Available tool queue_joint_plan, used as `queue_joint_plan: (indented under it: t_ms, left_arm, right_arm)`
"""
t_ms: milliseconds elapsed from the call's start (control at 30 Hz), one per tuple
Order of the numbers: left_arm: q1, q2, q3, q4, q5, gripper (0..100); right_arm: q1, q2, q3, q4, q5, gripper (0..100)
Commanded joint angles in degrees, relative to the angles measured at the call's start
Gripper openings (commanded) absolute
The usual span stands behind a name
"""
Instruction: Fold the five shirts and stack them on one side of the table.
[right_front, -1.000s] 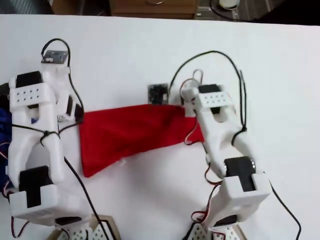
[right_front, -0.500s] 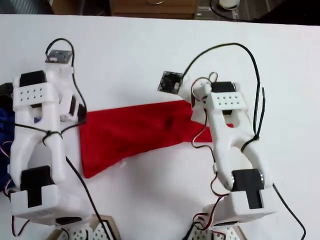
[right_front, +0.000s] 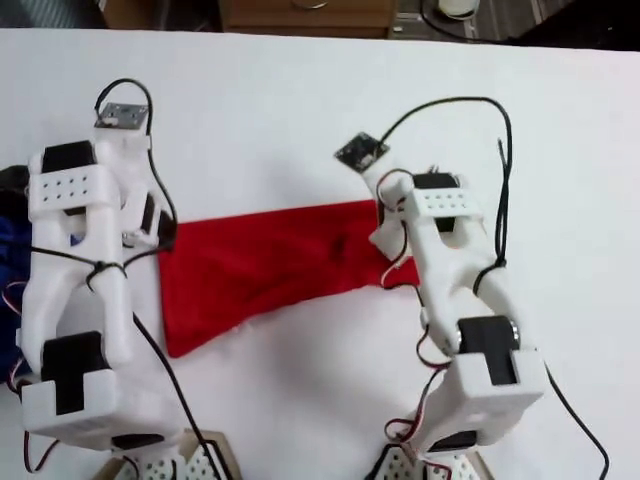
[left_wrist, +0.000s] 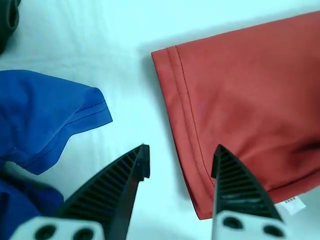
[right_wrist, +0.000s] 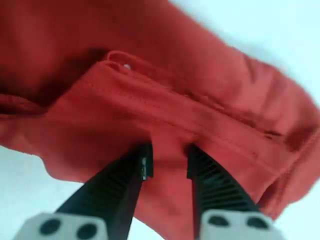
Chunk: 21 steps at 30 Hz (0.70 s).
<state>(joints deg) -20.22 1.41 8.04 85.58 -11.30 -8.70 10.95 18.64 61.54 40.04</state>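
High view, bench (right_front: 300, 100): white, with both arms reaching over it from the near edge.
High view, red shirt (right_front: 270, 265): lies spread flat between the two arms, its left part wider than its right.
High view, blue shirt (right_front: 10, 250): at the far left edge, behind the left arm.
Left wrist view, left end effector (left_wrist: 181, 150): jaws wide apart and holding nothing, poised over the red shirt's (left_wrist: 250, 90) stitched hem and the bare bench beside it.
Left wrist view, blue shirt (left_wrist: 45, 115): bunched near the red shirt, with a strip of bench between them.
Left wrist view, white tag (left_wrist: 292, 204): pokes out from under the red shirt's edge.
Right wrist view, right end effector (right_wrist: 169, 149): jaws only narrowly parted, tips down on the rumpled red shirt (right_wrist: 150, 90), just by a folded seam.
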Motion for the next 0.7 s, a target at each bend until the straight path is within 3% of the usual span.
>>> queue_joint_plan:
  t_ms: [0,367,667]
  left_arm:
    - [0.62,-0.97,-2.07,0.62,-0.18,23]
    - [0.62,-1.05,2.68,0.09,-1.58,23]
    - [0.53,-1.05,2.59,0.0,-1.49,23]
  right_arm:
    - [0.04,0.22,-0.44,0.84,-0.35,12.6]
    - [-0.31,-7.34,-4.04,4.62,-0.35,12.6]
    - [-8.75,-12.18,-3.96,11.12,-0.44,12.6]
